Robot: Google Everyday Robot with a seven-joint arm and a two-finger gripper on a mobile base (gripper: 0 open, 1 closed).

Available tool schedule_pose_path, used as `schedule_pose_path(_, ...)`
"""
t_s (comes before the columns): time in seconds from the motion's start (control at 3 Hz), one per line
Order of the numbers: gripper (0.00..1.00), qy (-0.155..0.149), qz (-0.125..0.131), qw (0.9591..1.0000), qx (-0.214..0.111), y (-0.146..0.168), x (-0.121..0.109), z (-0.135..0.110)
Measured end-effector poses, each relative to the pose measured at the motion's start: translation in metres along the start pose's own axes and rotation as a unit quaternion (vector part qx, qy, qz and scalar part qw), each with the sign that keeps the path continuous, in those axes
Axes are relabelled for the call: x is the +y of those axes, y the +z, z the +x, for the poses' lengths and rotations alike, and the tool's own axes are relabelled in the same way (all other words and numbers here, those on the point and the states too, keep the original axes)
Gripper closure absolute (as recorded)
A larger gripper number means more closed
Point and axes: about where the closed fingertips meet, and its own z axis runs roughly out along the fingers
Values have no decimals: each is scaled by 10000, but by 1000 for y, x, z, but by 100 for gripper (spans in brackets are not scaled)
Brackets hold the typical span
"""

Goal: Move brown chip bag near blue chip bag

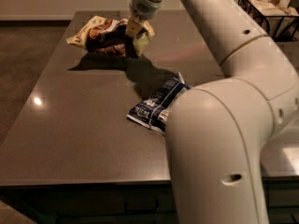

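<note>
The brown chip bag (pixel 105 35), dark brown with cream ends, hangs at the far left of the dark table (pixel 79 125), lifted a little, with its shadow on the surface below. My gripper (pixel 135 28) comes down from above and is shut on the bag's right end. The blue chip bag (pixel 156 104), dark blue with a white label, lies flat near the table's middle, in front and to the right of the brown bag. My arm (pixel 224 139) covers its right part.
A black wire basket (pixel 270 8) with pale contents stands at the far right corner. My bulky white arm fills the right half of the view and hides the table there. The table's front edge (pixel 84 181) runs along the bottom.
</note>
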Motion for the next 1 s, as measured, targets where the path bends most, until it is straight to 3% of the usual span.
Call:
schedule_pose_path(0.33,100,-183,-200,9996,-63,-39,25,19)
schedule_pose_path(1.0,59,-355,-516,9979,172,-95,85,70)
